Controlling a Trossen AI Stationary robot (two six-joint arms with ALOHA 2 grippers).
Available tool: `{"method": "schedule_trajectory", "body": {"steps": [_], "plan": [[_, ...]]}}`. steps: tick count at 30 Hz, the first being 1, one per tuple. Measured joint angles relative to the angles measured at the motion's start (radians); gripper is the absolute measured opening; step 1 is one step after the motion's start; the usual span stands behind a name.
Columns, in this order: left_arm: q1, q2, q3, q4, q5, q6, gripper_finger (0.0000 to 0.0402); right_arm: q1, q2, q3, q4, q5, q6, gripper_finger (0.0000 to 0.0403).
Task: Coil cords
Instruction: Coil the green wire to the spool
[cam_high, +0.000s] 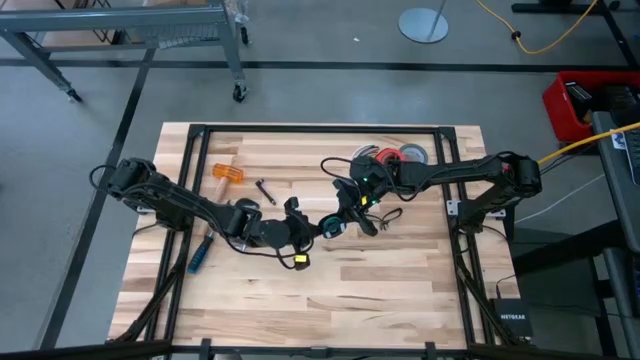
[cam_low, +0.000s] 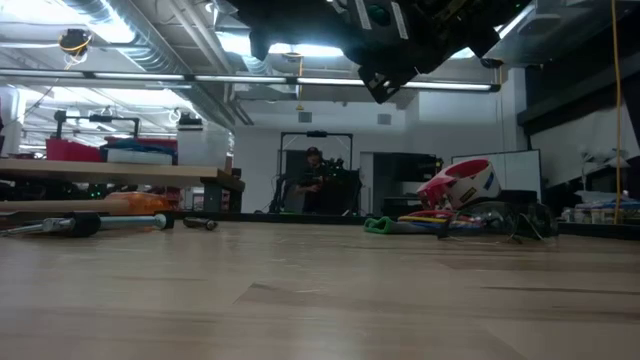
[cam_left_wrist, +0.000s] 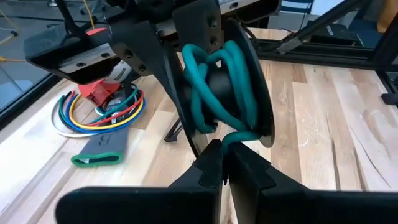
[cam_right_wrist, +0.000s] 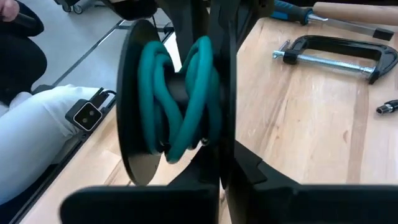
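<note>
Only one bit of writing was readable from my station: white lettering on a small black box (cam_high: 510, 320) on the floor at about 4 o'clock off the counter (cam_high: 400, 290), which looked like "NETGEAR".

My left gripper (cam_left_wrist: 225, 163) was clenched, its two dark fingers pressed together on a strand of the teal-green cord (cam_left_wrist: 221, 81) right where it left the coil. The cord was wound in several loops around the hub of a black spool (cam_left_wrist: 261, 93), between its two discs. My right gripper (cam_right_wrist: 217, 168) was also closed up tight against that spool; from its wrist camera the teal loops (cam_right_wrist: 186, 93) sat just ahead of its fingers, though I couldn't tell whether it actually pinched the cord or only the spool.

From overhead, the two grippers met near the middle of the counter, the left (cam_high: 300, 222) at 8 o'clock of the right (cam_high: 352, 205).

Farther out, tape rolls (cam_high: 400, 155) lay toward 1 o'clock, an orange-headed mallet (cam_high: 226, 173) toward 10 o'clock, a blue-handled tool (cam_high: 199, 255) toward 8 o'clock. A black C-clamp (cam_right_wrist: 339, 53) and a bundle of coloured wires (cam_left_wrist: 99, 115) also lay on the wood.
</note>
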Motion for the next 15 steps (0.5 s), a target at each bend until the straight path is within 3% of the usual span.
{"method": "schedule_trajectory", "body": {"steps": [8,15], "plan": [[0.000,0.000,0.000,-0.032,0.001,-0.002,0.0067,0.016,0.000,0.000,0.002,0.020,-0.001,0.0006],[-0.002,0.004,-0.002,-0.111,0.021,-0.120,0.0109,0.020,-0.002,0.003,0.006,-0.015,-0.005,0.0004]]}}
